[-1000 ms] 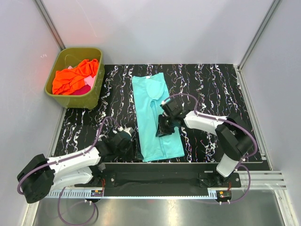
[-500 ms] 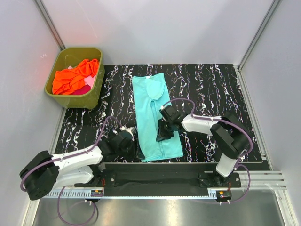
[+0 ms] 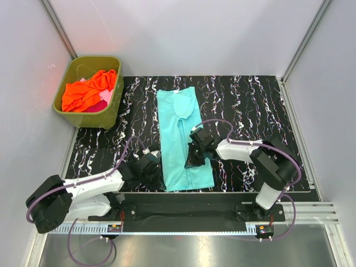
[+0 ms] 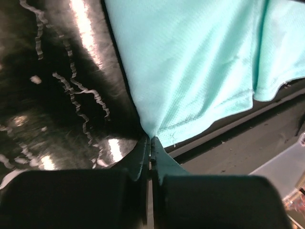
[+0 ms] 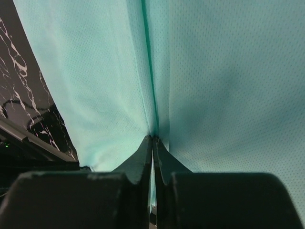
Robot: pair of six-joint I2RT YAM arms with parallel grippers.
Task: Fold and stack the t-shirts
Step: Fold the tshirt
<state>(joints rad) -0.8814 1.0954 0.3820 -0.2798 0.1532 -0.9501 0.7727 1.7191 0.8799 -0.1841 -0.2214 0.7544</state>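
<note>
Marbled table [image 3: 250,111]: my left gripper [image 4: 150,143] and right gripper [image 5: 152,140] pinch the teal t-shirt [image 3: 177,111] shut. Next, I judge: straighten it flat, then let go with the left gripper.

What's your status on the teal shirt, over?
Left gripper shut on teal shirt, near left corner. Right gripper shut on its middle fold. Nothing in the way.

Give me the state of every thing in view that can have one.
teal t-shirt, folded lengthwise, lying flat
tub, upright, holding two shirts
orange t-shirt, crumpled in the tub
pink t-shirt, crumpled under the orange one
left gripper, jaws shut on the teal t-shirt's near corner
right gripper, jaws shut on its fold
</note>
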